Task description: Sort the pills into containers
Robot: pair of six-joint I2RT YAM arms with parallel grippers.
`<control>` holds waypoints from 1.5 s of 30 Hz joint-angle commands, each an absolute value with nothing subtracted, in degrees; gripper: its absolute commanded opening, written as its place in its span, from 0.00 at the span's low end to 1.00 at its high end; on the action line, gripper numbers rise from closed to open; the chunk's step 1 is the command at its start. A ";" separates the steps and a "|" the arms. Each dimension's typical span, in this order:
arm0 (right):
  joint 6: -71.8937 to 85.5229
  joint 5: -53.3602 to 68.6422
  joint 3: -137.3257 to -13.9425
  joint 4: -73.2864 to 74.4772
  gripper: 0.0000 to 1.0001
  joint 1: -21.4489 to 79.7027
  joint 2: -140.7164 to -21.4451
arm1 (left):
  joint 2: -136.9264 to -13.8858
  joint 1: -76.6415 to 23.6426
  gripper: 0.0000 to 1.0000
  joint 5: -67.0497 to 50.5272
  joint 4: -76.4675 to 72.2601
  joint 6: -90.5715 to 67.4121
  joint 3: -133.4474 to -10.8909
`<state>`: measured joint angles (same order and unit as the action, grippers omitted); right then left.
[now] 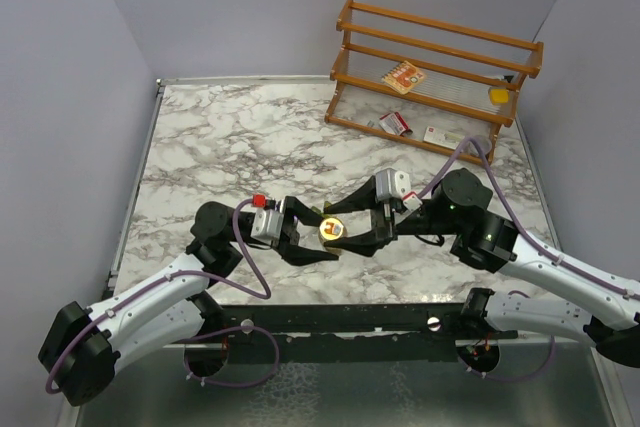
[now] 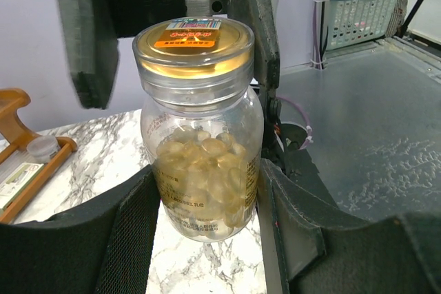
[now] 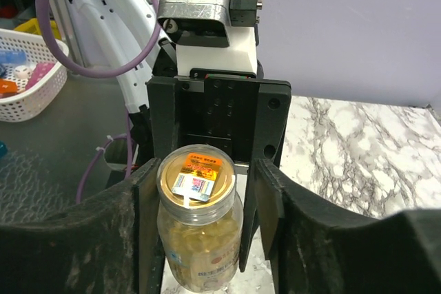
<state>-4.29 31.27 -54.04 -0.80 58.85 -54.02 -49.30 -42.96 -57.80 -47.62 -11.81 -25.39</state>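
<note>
Arms [image 1: 150, 302] angle inward, jaws flanking the bottle [image 1: 332, 230].

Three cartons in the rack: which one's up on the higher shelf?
The orange-patterned carton, on the middle shelf of the wooden rack. The left red-and-white carton and the right red-and-white carton both lie on the bottom level.
</note>
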 commanded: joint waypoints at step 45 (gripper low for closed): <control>-4.13 8.50 -54.25 -7.21 0.98 57.42 -59.28 | -45.48 -44.73 0.00 -21.52 -39.45 0.52 -26.27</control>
